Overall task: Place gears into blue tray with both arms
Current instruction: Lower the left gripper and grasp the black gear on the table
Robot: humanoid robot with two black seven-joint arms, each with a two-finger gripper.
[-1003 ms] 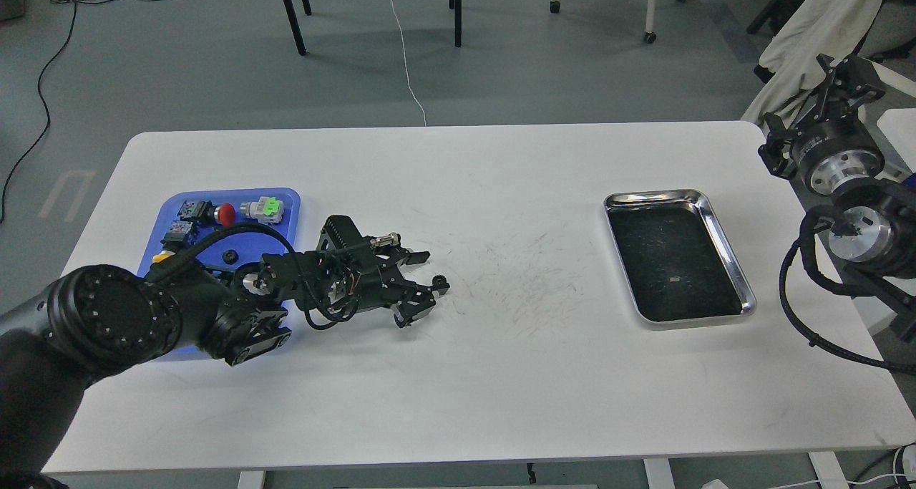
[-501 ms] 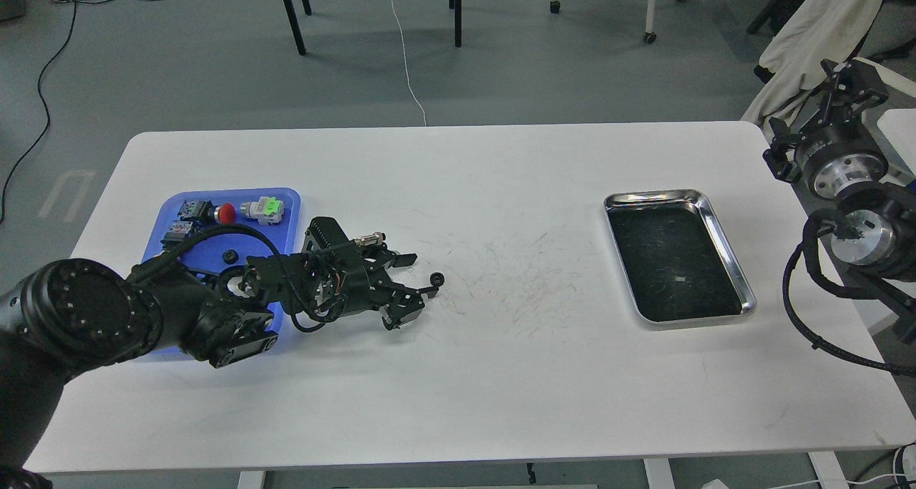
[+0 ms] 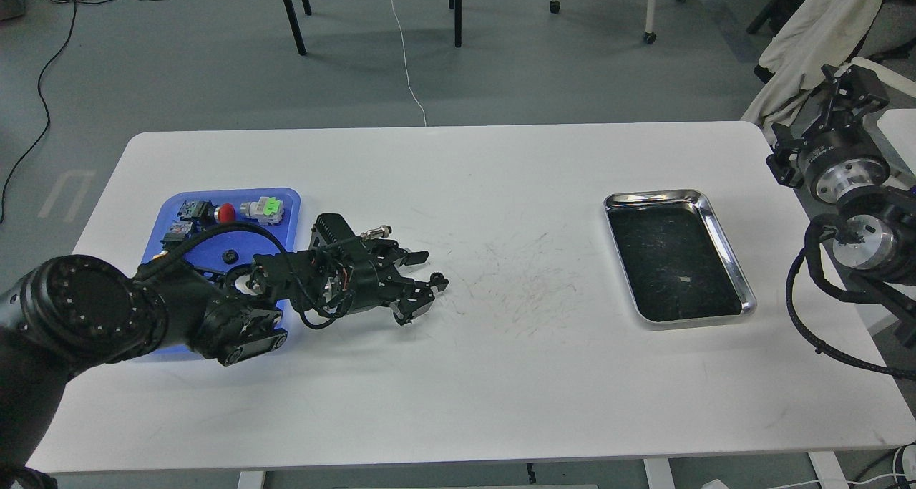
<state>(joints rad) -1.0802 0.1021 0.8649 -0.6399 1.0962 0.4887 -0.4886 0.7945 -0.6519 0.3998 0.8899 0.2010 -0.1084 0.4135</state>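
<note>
Since half a second ago: left claw [image 3: 426, 278] slid slightly right and away from the blue tray [image 3: 172, 213], after drifting trayward the moment before. Fingers spread, one high, one low; small black gear [image 3: 439, 282] sits right at the lower fingertip — whether pinched or merely touching, cannot tell. Gear looks low over the tabletop [image 3: 458, 374], well right of the tray. Second gear [image 3: 230, 255] already lies in the tray, near the push-button switches [image 3: 236, 210]. Right claw [image 3: 849, 82] raised off the tabletop's right edge, beyond the steel tray [image 3: 719, 238]; seen from above and dark, fingers spread wide. Judgement: back-and-forth suggests the grasp is unsettled; one gear left to carry into the tray
</note>
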